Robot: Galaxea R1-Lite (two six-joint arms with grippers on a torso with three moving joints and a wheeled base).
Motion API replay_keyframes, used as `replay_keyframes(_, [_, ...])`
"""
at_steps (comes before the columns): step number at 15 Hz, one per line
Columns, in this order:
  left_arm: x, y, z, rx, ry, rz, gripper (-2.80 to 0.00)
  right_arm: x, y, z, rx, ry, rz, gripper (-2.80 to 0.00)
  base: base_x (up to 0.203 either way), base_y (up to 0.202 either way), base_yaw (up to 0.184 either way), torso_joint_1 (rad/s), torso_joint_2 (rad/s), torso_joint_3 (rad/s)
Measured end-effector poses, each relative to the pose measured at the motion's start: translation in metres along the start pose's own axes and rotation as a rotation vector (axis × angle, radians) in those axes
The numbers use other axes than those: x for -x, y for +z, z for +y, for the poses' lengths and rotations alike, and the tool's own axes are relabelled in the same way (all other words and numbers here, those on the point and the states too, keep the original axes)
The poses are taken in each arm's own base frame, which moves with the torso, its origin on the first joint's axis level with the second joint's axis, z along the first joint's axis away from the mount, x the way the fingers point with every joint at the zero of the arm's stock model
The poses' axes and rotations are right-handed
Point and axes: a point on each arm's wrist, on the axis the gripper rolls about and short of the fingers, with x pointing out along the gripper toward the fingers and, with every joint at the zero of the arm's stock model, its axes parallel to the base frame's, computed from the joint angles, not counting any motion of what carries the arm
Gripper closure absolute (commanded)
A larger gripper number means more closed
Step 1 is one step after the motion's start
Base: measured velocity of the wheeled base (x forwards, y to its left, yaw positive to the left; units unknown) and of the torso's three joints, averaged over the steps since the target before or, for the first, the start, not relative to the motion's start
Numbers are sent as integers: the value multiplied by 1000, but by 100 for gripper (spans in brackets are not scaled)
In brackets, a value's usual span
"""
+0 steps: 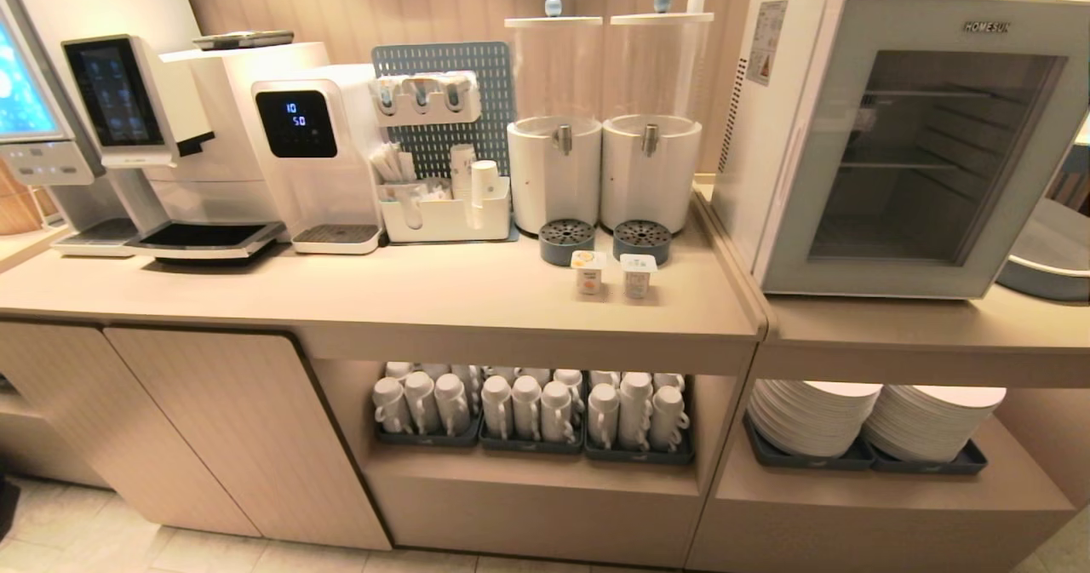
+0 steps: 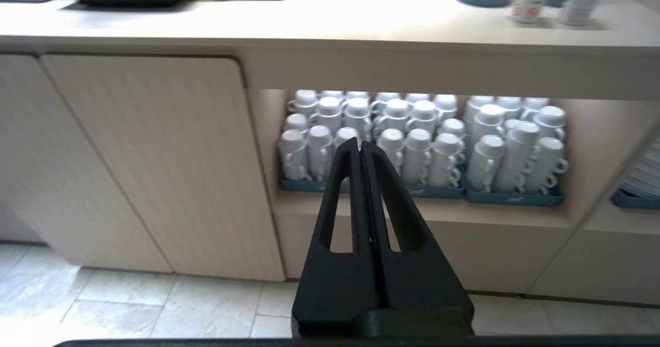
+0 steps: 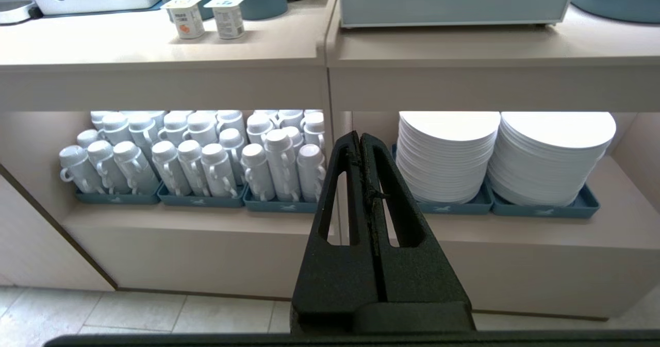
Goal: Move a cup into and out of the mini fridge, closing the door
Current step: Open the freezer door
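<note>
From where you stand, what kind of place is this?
Probably a self-service drinks counter, as in a hotel breakfast room or café. A white touchscreen coffee machine stands beside two clear lidded drink dispensers. Below are stacked white ceramic cups and piles of white plates.

I see even, warm indoor light across the counter (image 1: 477, 292). Glare whitens the upper right corner above the mini fridge (image 1: 894, 139). Straight edges bow toward the head view's borders. The stacked mugs (image 2: 412, 146) appear soft in the left wrist view.
</note>
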Motion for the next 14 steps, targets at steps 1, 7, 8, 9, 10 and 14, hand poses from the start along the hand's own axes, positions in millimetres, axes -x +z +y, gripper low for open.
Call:
replay_keyframes(1, [0, 0, 0, 0, 0, 0, 0, 0, 0, 0, 0, 0, 0, 0, 0, -196, -2, 2, 5, 5])
replay_keyframes(7, [0, 0, 0, 0, 0, -1, 0, 0, 0, 0, 0, -1, 0, 0, 0, -193, -1, 3, 2, 1])
replay_keyframes(8, [0, 0, 0, 0, 0, 0, 0, 0, 0, 0, 0, -1, 0, 0, 0, -195, -4, 2, 4, 3])
replay_keyframes(9, [0, 0, 0, 0, 0, 0, 0, 0, 0, 0, 0, 0, 0, 0, 0, -188, -1, 4, 2, 2])
replay_keyframes(10, [0, 0, 0, 0, 0, 0, 0, 0, 0, 0, 0, -1, 1, 0, 0, -194, -2, 0, -2, 2])
replay_keyframes(14, [0, 0, 0, 0, 0, 0, 0, 0, 0, 0, 0, 0, 0, 0, 0, -192, -1, 2, 1, 4])
